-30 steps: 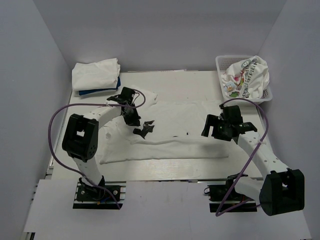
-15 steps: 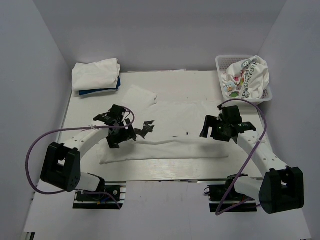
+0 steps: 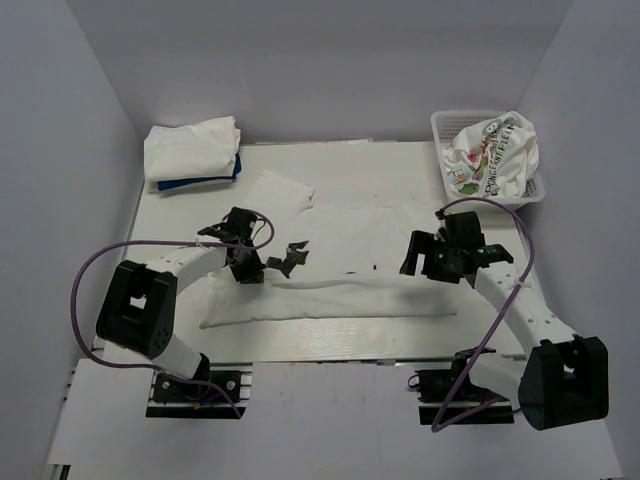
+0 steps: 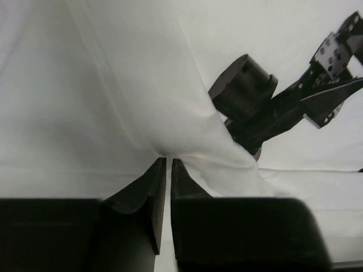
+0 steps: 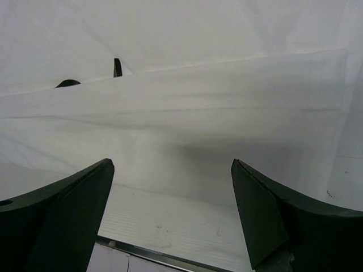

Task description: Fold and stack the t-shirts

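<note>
Pinching a fold of the white t-shirt (image 3: 340, 295), spread mid-frame on the table (image 3: 350, 160), with left jaws almost shut, likely for folding over. Holding right jaws wide open, empty, above its right side.

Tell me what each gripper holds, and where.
Left gripper pinches a fold of the spread white t-shirt near its left end. Right gripper is open, holding nothing.

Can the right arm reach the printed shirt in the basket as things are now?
Probably yes. The printed shirt in the basket lies just beyond the right gripper, with nothing between them and the jaws open, but the gripper faces away.
</note>
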`<state>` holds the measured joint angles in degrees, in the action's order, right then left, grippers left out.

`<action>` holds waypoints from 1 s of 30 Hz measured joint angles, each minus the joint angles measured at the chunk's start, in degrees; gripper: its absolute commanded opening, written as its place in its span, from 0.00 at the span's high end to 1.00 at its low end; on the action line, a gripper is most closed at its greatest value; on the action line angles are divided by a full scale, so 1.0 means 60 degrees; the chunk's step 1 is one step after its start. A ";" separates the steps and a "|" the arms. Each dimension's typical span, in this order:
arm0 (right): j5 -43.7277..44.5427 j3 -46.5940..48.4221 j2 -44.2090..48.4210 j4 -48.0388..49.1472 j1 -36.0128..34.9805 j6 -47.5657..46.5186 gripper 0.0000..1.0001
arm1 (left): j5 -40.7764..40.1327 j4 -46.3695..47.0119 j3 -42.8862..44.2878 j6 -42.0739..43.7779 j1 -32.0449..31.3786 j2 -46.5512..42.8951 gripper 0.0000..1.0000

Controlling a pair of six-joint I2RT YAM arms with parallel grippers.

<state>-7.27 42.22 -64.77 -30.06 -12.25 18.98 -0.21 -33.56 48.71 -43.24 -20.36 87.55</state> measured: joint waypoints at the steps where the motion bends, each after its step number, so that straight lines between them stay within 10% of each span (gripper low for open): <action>1: 0.0004 0.0000 0.0004 0.0004 0.0004 0.0007 0.10 | 0.0004 0.0051 0.0029 0.0004 0.0000 0.0055 0.96; 30: 0.0076 0.0007 -0.0270 0.0004 0.0000 -0.0004 0.10 | 0.0146 0.1570 0.2794 0.1286 -0.0026 0.2036 1.00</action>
<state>-6.81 42.26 -66.39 -30.04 -12.25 18.96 0.67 -24.14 65.47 -35.53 -20.51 99.77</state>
